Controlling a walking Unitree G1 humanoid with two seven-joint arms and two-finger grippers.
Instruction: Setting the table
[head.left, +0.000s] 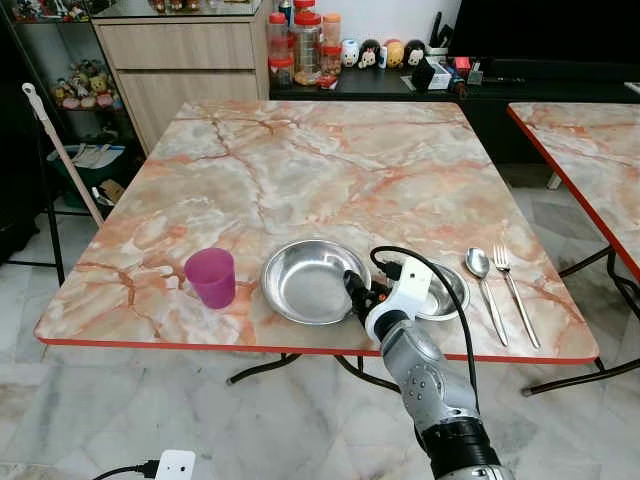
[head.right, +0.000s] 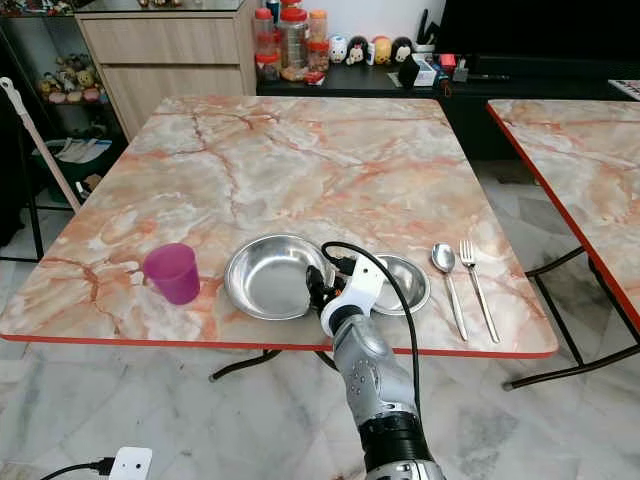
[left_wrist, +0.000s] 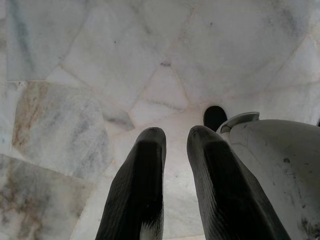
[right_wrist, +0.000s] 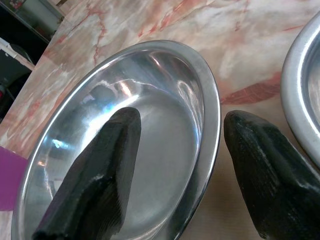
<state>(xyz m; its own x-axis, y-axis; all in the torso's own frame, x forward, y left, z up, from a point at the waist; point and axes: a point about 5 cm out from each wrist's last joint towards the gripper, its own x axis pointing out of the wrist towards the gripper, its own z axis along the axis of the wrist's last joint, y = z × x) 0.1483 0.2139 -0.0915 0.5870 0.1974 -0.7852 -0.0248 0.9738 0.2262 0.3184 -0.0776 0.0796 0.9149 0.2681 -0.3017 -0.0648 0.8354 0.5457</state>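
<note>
On my feed I count two marble-topped tables (head.left: 300, 160) (head.left: 590, 150), two steel dishes, one large plate (head.left: 305, 280) and one small bowl (head.left: 447, 293), one purple cup (head.left: 211, 277), one spoon (head.left: 484, 285), one fork (head.left: 514, 290).

A square table (head.left: 300, 150) with an orange-veined marble top and a red edge stands on a floor (head.left: 120, 420) of pale grey marble tiles. To its right is a second table (head.left: 590, 150) of the same kind, near but apart. Behind them, a wooden cabinet (head.left: 180, 60) with drawers stands against the wall, and beside it a low black unit (head.left: 400, 85) carries jars with red lids (head.left: 300, 45) and small figurines (head.left: 380, 52). At the left, a dark shelf (head.left: 80, 90) holds what seem to be toys. The white camera housing on my left wrist is held above the floor. The light is even and bright.
</note>
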